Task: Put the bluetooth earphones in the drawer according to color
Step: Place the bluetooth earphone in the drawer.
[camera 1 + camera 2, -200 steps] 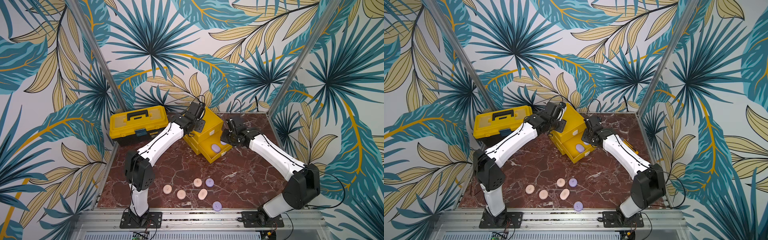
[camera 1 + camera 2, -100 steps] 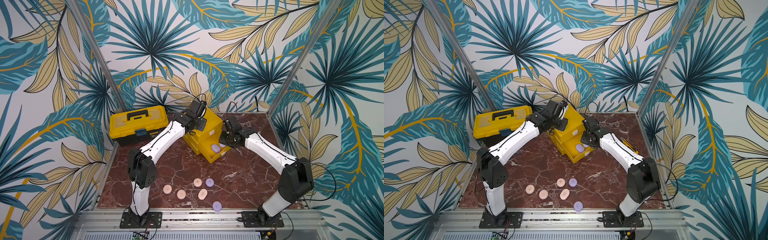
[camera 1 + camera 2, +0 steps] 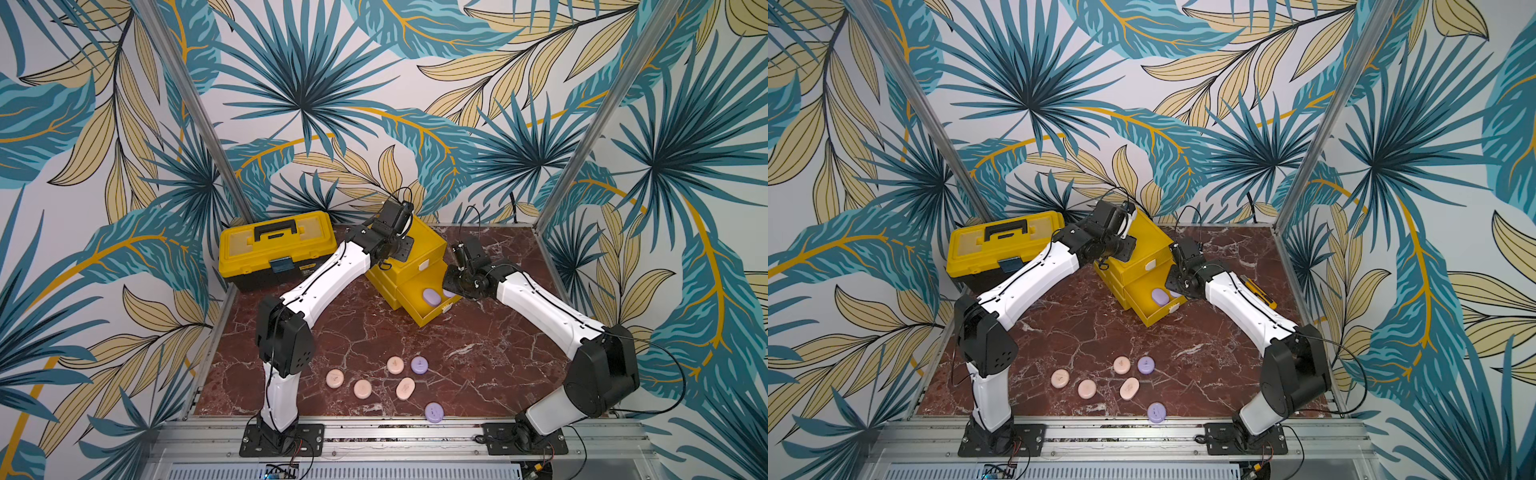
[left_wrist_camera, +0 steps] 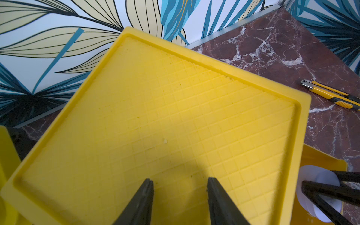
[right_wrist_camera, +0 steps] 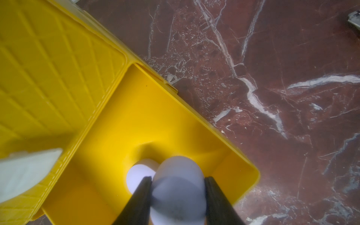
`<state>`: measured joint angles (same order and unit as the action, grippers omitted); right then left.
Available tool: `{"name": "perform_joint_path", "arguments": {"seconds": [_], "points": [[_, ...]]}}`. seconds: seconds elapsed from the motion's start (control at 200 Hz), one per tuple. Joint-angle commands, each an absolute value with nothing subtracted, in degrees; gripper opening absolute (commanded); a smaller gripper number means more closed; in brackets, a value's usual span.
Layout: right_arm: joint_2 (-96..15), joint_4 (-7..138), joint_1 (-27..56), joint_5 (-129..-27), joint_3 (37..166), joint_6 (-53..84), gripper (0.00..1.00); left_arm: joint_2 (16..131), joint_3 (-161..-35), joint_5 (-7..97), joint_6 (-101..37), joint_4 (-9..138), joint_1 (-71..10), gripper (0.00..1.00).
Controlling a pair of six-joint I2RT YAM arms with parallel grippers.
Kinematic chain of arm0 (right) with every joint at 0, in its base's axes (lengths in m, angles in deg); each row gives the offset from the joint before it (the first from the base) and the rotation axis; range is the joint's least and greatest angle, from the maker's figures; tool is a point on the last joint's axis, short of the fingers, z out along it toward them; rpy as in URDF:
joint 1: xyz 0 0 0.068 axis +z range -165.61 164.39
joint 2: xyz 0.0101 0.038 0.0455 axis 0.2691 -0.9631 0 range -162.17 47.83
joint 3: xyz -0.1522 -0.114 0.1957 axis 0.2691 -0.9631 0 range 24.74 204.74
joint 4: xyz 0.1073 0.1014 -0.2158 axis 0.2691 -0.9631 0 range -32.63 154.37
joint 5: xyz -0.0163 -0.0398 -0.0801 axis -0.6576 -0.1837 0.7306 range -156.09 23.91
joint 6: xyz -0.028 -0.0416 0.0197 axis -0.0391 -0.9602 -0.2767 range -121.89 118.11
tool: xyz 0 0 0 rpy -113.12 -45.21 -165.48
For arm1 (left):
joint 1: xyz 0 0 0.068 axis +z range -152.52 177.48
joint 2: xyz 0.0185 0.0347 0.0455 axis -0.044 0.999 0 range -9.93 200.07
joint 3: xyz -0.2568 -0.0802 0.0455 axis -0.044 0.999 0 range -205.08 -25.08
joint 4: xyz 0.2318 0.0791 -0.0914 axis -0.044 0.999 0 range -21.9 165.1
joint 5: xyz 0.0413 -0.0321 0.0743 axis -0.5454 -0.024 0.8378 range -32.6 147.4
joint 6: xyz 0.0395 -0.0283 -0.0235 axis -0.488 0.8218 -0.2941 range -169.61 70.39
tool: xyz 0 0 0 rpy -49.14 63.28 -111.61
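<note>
While a lilac earphone case [image 5: 179, 191] is held above the open middle drawer [image 5: 148, 116] of the yellow chest [image 3: 409, 259], a clean drop is not assured. A second lilac case [image 5: 138, 175] is seen lying directly beneath it, so the released one may be bounced or slid toward the drawer's low front wall. The light chest may also be nudged if the rim is clipped on the way out.

The right gripper [image 5: 177, 177] is closed partway on the held case, with both fingers [image 5: 140, 200] pressed against its sides. The left gripper [image 4: 179, 179] is set over the chest's ribbed top, its fingers parted and nothing between them; whether the top is touched cannot be told.

Four pink cases [image 3: 362, 388] and two lilac cases [image 3: 434, 412] lie near the front edge of the table [image 3: 478, 374], well apart from the chest. The top and bottom drawers [image 3: 419, 266] are shown closed.
</note>
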<state>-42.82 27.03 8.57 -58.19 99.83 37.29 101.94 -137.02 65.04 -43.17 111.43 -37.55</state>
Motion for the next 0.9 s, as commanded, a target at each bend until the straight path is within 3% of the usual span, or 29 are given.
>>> {"name": "perform_joint_path", "arguments": {"seconds": [0.0,0.456,0.897], "points": [[-45.4,25.4,8.3,-57.4,101.9,36.0,0.26,102.4,-138.9,64.3,-43.6,112.4,-37.2,0.49],[-52.9,25.4,7.5,-56.7,106.4,35.2,0.27,101.1,-137.9,64.2,-43.8,112.0,-37.2,0.49],[-55.0,25.4,6.6,-57.0,107.4,34.7,0.39,100.4,-137.7,64.0,-43.8,112.0,-37.2,0.49]]}}
